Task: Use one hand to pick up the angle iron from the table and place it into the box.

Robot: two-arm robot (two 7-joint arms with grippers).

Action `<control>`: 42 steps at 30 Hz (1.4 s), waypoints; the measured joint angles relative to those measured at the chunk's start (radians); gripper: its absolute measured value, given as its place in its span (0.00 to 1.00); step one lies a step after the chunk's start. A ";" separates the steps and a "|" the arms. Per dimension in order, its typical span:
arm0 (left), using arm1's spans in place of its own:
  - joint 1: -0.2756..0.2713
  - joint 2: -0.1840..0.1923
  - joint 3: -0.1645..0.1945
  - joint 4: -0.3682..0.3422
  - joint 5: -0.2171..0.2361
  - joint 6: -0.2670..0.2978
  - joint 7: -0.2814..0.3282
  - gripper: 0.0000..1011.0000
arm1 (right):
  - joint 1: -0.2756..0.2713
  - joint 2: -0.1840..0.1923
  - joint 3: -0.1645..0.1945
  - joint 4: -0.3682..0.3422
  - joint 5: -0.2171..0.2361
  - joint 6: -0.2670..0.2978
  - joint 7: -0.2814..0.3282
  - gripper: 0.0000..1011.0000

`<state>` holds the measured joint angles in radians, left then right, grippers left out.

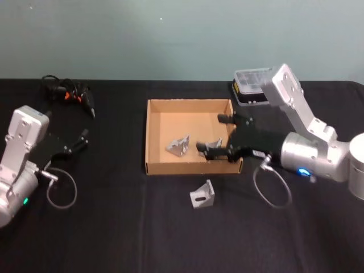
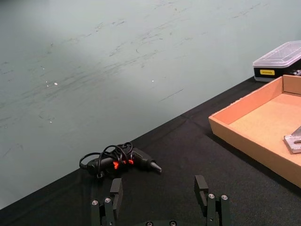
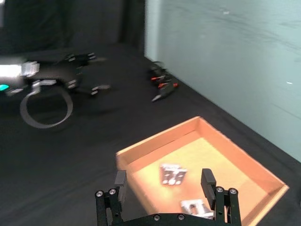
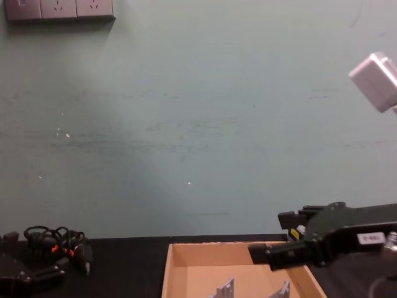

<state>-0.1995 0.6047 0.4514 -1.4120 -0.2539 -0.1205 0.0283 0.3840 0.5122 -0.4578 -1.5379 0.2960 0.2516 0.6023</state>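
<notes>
The right gripper (image 1: 218,134) hovered over the right side of the box (image 1: 187,102), fingers spread wide and holding nothing. One angle iron (image 1: 214,144) lay on the box floor beside the lower finger; a second angle iron (image 1: 178,146) lay nearer the middle. A third angle iron (image 1: 202,194) stood on the table (image 1: 114,227) — outside the box, near its front wall. The left gripper (image 1: 75,143) sat at the table's left, fingers also wide apart.
</notes>
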 joint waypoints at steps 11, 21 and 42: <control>0.000 0.000 0.000 0.000 0.000 0.000 0.000 0.99 | 0.007 0.127 -0.057 -0.040 0.011 -0.025 0.141 0.99; 0.000 0.000 0.000 0.000 0.000 0.000 0.000 0.99 | 0.034 0.174 -0.134 -0.019 0.003 -0.030 0.216 0.99; 0.000 0.000 0.000 0.000 0.000 0.000 0.000 0.99 | 0.115 0.158 -0.251 0.096 -0.033 -0.033 0.249 0.99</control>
<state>-0.1995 0.6047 0.4514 -1.4120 -0.2539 -0.1205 0.0283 0.4988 0.6702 -0.7092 -1.4417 0.2632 0.2185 0.8512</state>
